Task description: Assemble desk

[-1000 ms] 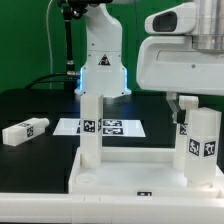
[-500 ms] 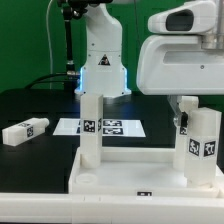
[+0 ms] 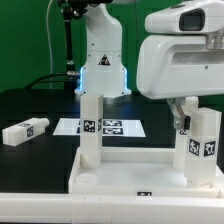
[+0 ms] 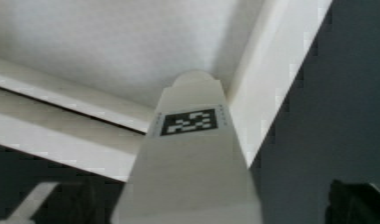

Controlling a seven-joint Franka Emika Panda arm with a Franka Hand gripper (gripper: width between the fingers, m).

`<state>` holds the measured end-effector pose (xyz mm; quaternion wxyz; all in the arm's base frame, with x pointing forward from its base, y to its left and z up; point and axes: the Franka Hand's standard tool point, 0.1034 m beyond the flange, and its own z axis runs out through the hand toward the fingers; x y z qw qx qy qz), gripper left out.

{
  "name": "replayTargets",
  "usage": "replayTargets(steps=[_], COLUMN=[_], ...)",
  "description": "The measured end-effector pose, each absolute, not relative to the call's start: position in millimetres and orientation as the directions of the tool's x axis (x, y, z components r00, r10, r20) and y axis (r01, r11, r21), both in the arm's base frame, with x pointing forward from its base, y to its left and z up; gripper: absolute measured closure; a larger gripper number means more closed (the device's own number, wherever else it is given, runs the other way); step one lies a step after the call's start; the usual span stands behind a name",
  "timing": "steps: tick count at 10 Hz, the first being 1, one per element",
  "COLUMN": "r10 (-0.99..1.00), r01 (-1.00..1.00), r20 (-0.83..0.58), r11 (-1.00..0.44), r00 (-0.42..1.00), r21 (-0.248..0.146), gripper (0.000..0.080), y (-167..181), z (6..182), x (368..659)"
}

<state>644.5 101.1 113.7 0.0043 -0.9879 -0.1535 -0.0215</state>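
The white tray-like tabletop point(image 3: 130, 162) lies upside down at the front. One white leg point(image 3: 92, 125) stands upright in its far-left corner socket. A second tagged leg point(image 3: 203, 140) stands in the corner at the exterior view's right. My gripper point(image 3: 186, 118) hangs over this second leg, with one finger beside its top. In the wrist view the leg point(image 4: 190, 150) rises between my fingers point(image 4: 359, 200), with a dark gap on each side, so the gripper point(image 4: 196, 205) is open. The tabletop's rim point(image 4: 258, 70) shows beyond the leg.
A loose tagged leg point(image 3: 25, 131) lies on the black table at the exterior view's left. The marker board point(image 3: 112, 127) lies flat behind the tabletop. The robot base point(image 3: 103, 60) stands at the back.
The wrist housing has turned over the right leg. The legs and tabletop have not moved.
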Motion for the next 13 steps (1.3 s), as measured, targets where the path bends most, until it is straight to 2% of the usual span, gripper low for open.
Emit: replayTargets(steps=[1, 2, 3, 4, 7, 10, 13], r10=[0.299, 0.299, 0.298, 0.298, 0.238, -0.13, -0.442], r01=[0.299, 0.299, 0.299, 0.298, 0.239, -0.129, -0.44], r20=[0.044, 0.044, 0.044, 0.044, 0.043, 0.037, 0.033], r11=[-0.954, -0.954, -0.954, -0.954, -0.971, -0.991, -0.897], r00=[0.953, 0.953, 0.953, 0.954, 0.97, 0.991, 0.897], r21=[-0.002, -0.002, -0.002, -0.002, -0.009, -0.032, -0.053], gripper=[0.027, 0.027, 0.0454, 0.0511, 0.0511, 0.0511, 0.0509], y=[101.1, 101.0, 100.9, 100.9, 98.3, 100.1, 99.1], z=[113.7, 113.7, 113.7, 113.7, 113.7, 112.8, 112.3], x=[644.5, 644.5, 644.5, 644.5, 644.8, 644.1, 645.1])
